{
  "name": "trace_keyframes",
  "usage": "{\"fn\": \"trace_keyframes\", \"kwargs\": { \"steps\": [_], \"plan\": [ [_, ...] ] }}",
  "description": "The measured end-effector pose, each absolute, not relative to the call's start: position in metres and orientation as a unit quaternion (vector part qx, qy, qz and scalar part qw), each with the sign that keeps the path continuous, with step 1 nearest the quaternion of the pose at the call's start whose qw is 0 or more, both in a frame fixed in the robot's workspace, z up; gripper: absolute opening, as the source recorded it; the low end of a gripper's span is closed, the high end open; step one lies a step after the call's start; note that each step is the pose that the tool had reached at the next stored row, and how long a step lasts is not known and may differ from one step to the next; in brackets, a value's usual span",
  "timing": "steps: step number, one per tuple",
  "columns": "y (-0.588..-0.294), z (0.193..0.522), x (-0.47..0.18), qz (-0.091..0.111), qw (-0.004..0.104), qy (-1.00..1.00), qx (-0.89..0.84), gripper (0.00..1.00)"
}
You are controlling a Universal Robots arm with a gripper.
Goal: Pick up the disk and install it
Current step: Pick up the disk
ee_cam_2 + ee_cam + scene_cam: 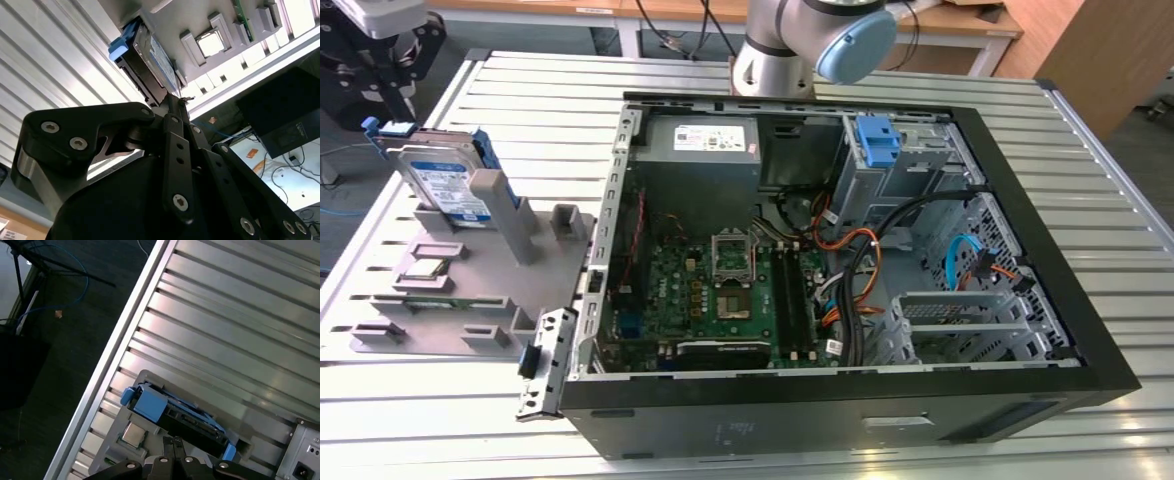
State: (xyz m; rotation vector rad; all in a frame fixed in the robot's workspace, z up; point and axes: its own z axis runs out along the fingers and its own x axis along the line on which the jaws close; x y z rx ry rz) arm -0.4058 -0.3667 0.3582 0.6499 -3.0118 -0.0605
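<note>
Closest to the lens in the second wrist view is the black linkage of the gripper point(175, 100), and its jaws stand together: the two fingers point(169, 447) run side by side with no gap in both wrist views, and nothing is caught between them. Just past the tips sits the disk point(192, 425), standing on its long edge in a slot of the grey fixture plate point(467, 300), its blue rail tab up and its labelled face turned toward the exterior camera. In the exterior view the disk point(447, 185) is at the upper left of the frame, well apart from the open case that takes up the middle and right, and the gripper hangs right above it at the frame's top left corner. A small processor chip point(427, 268) lies on the same plate, below the disk in that frame. We judge that the work is at the approach to the pick: the disk is untouched in its holder, and the light-blue bracket point(878, 140) at the upper right of the case holds no drive. With the jaws together, a grasp here calls for them to part first, wide enough to straddle the disk's thin upper edge between the blue rails, and to come down square to it so the tips do not knock the drive sideways in its slot.
</note>
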Motion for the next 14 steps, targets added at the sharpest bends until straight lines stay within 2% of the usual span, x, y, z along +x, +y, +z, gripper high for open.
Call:
{"fn": "trace_keyframes", "kwargs": {
  "steps": [14],
  "plan": [
    [-0.3667,0.3582,-0.4058,-0.018,0.031,-0.966,0.258,0.11]
  ]
}}
